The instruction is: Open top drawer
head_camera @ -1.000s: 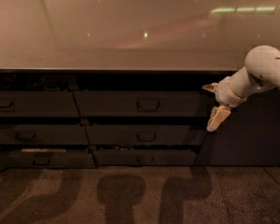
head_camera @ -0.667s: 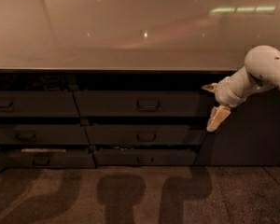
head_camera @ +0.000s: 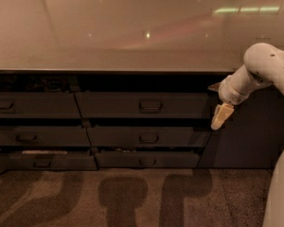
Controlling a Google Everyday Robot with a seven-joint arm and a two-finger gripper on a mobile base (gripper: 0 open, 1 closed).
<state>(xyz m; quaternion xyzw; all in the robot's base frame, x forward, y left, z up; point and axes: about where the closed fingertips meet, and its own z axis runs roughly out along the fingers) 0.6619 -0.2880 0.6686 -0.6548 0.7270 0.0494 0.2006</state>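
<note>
The top drawer is the wide dark grey front just under the countertop, with a small loop handle at its centre. A dark gap shows between its upper edge and the counter. My gripper hangs at the drawer's right end, cream-tipped and pointing down. It is level with the drawer's lower edge and well to the right of the handle, holding nothing that I can see. The white arm reaches in from the right edge.
A pale glossy countertop spans the top. Below the top drawer sit two more drawers, with a left column of drawers. A dark cabinet side panel is behind the gripper. Speckled floor lies in front.
</note>
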